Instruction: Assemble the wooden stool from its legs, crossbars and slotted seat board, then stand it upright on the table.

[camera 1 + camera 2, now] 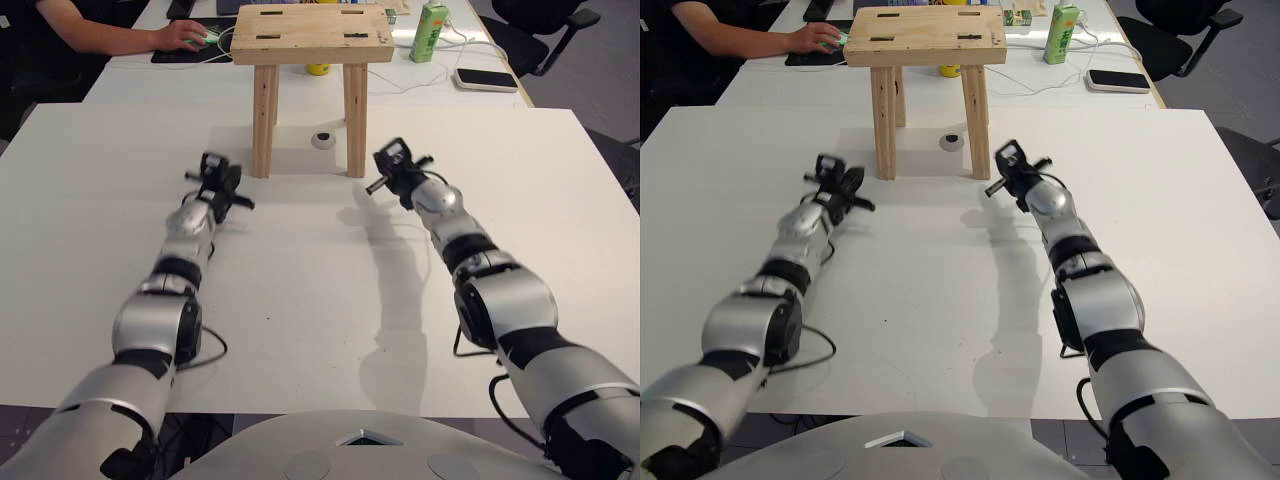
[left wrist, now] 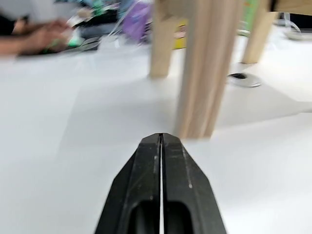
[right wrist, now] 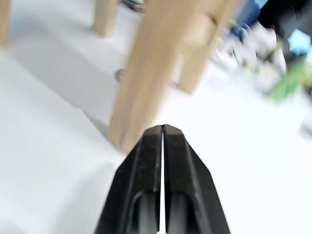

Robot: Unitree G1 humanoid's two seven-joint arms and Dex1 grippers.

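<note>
Two grippers, one stool, all on the white table [image 1: 300, 320].

Left gripper [image 2: 161, 139]: fingers pressed together, nothing between them. It sits on the left half of the table, pointing away from the robot, to the outside of the stool's left front leg [image 1: 264, 120] and a little nearer the robot than that leg. There is a clear gap between the two. In the left wrist view the leg stands just beyond the fingertips.

Stool [image 1: 312, 60]: assembled and upright on its legs at the far middle of the table. The seat board [image 1: 312, 30] is on top and level, with dark slots showing near its corners. A crossbar joins the legs just under the seat.

Small grey round disc [image 1: 323, 140]: lies flat on the table between the stool's legs, under the seat.

Right gripper [image 3: 162, 130]: fingers together, holding nothing. It is near the right front leg [image 1: 355, 120], on its outer side, not touching. In the right wrist view that leg rises just past the fingertips.

Desk behind, right of the stool: a green carton [image 1: 430, 32] stands upright, and a flat dark device [image 1: 485, 78] lies further right.
</note>
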